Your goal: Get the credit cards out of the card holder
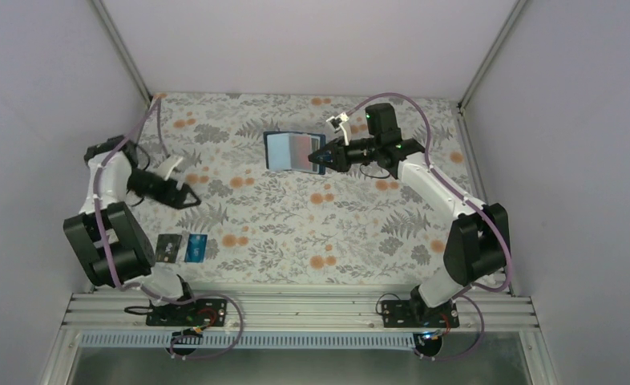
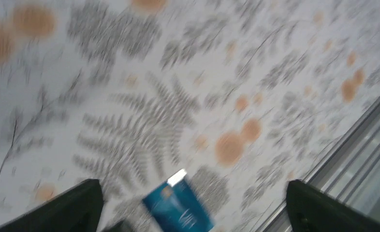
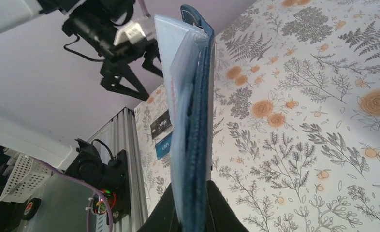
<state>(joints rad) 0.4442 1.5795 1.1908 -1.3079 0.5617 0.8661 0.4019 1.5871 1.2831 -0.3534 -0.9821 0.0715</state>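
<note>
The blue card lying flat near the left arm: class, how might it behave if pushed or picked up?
The blue card lies flat on the tablecloth, so probably thin, stiff, light. Pushed, it would likely slide, not tip. With no raised edge, gripping looks awkward.

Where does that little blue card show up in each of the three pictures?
Top: blue card lower left, beside the black card.
Left wrist: bottom centre, blurred.
Right wrist: left of centre, just left of the holder.
Shared landmark: the metal rail near the card.
</note>
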